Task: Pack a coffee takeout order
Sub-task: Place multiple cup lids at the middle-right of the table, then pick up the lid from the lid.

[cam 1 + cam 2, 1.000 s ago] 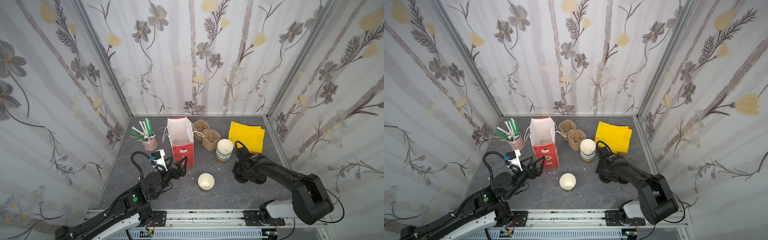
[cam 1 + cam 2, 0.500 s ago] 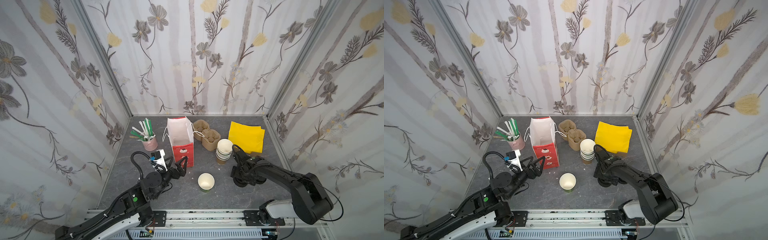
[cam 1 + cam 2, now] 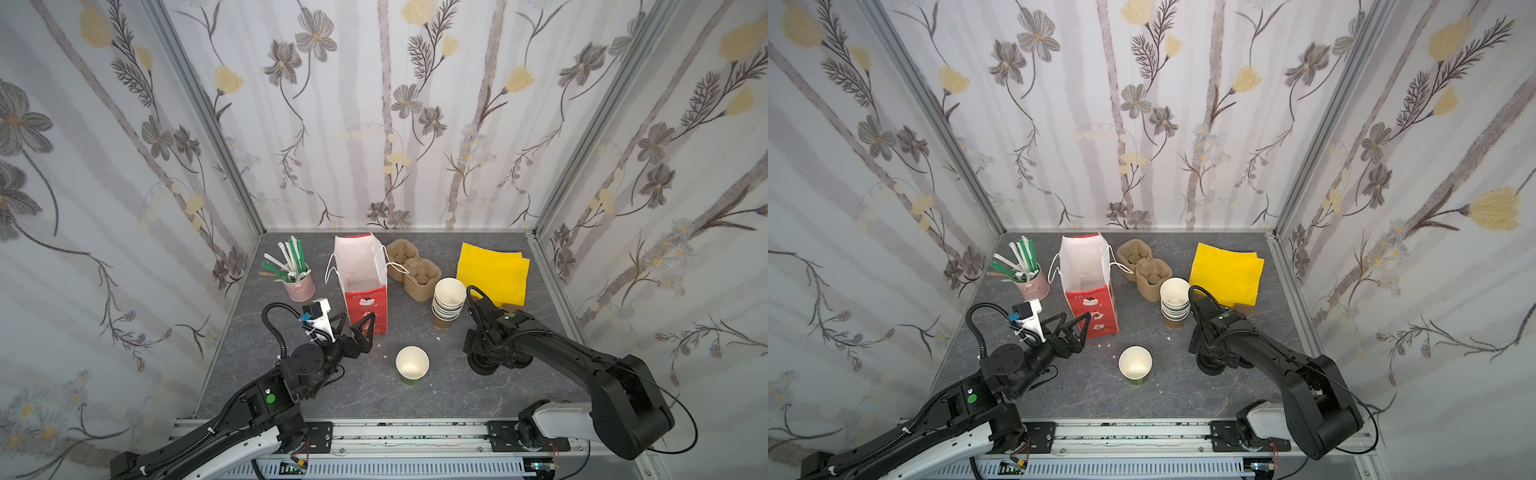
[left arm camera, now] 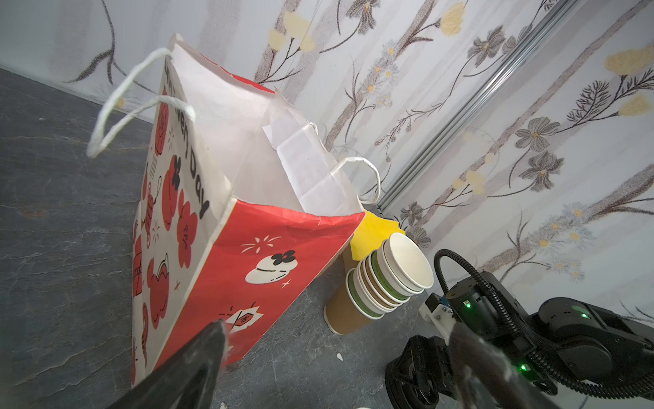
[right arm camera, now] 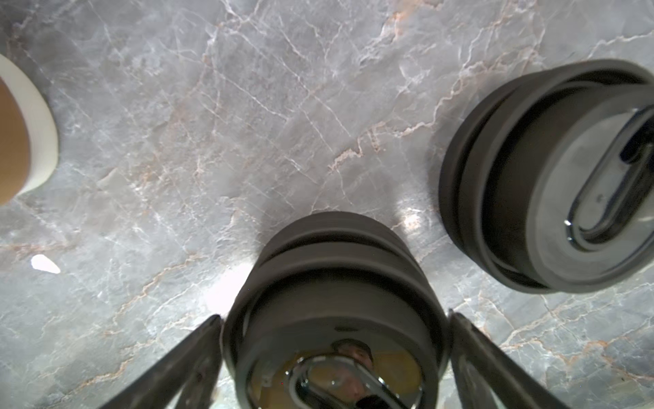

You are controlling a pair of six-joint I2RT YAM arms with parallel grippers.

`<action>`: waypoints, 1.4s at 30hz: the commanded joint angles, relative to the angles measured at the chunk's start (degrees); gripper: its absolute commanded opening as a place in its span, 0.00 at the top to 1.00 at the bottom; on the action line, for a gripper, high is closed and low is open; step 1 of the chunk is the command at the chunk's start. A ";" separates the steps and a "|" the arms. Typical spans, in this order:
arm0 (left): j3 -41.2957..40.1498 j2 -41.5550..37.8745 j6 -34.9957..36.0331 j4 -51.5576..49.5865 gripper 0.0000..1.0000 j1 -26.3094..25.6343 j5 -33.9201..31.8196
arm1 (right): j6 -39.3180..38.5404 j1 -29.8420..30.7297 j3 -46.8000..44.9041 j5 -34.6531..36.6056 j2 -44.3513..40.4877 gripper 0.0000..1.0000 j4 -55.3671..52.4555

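Our left gripper [image 3: 357, 318] is spread wide and empty beside the red bag [image 3: 368, 303] mid-frame. Our right gripper [image 5: 334, 316] straddles a black lid [image 5: 329, 255] at frame bottom; we can't tell if it's squeezing.

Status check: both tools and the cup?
Left tool open, empty, by bag. Right tool straddles black lid, grip unclear. Cup lidless; second lid adjacent.
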 commanded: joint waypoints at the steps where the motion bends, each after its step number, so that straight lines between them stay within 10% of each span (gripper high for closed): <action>1: 0.02 0.01 0.27 0.87 0.00 0.06 -0.85 | 0.53 0.04 0.17 1.02 0.62 0.05 0.35; 32: 0.02 -0.30 0.26 0.87 0.00 0.21 -0.74 | 0.72 -0.99 4.34 2.12 -2.92 0.13 -3.47; 42: -0.03 -0.87 0.46 0.83 0.00 0.21 -0.73 | -3.61 -11.71 2.98 5.61 -8.76 0.12 -6.73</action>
